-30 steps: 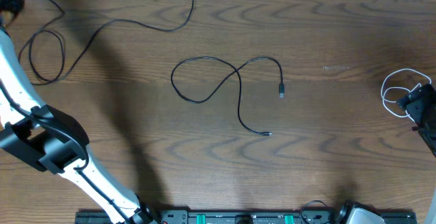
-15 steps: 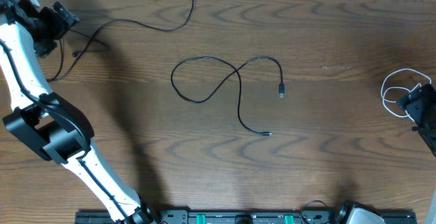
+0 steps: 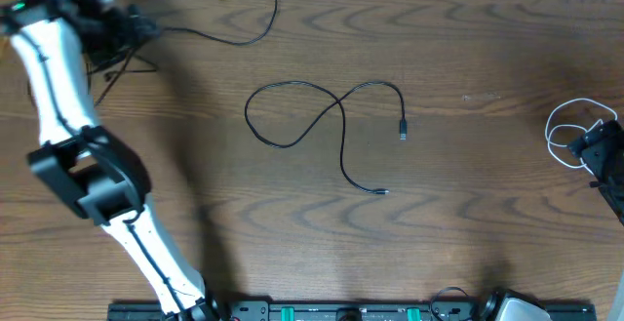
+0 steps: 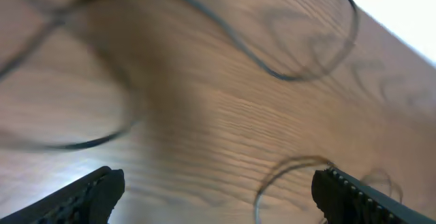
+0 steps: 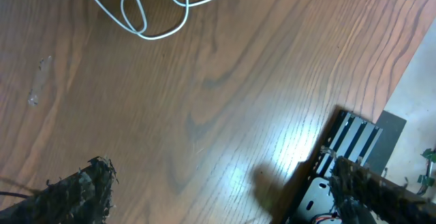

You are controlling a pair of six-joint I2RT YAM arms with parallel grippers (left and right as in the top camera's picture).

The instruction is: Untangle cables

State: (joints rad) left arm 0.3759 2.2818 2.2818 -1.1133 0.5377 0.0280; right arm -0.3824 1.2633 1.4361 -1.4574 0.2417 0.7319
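Note:
A long black cable point(image 3: 255, 20) curls along the back of the table, and its left end runs to my left gripper point(image 3: 136, 26). That gripper hangs open over the back left corner. In the blurred left wrist view its fingers point(image 4: 88, 197) stand wide apart above the wood, with only a cable loop point(image 4: 289, 173) lying below. A second black cable point(image 3: 322, 116) lies looped in the middle with both plug ends free. A white cable point(image 3: 568, 129) is coiled at the far right, and it also shows as the white cable point(image 5: 150, 9) at the top of the right wrist view. Beside it, my right gripper point(image 3: 590, 147) is open and empty.
A black rail point(image 3: 341, 312) with green-marked fittings runs along the front edge. It shows again as the rail point(image 5: 354, 142) in the right wrist view. My white left arm point(image 3: 58, 77) crosses the left side and hides part of a black cable loop there.
My left arm has swung from the back left corner rightward and a little toward the front. The left cable loop now lies mostly under it. Right arm unmoved.

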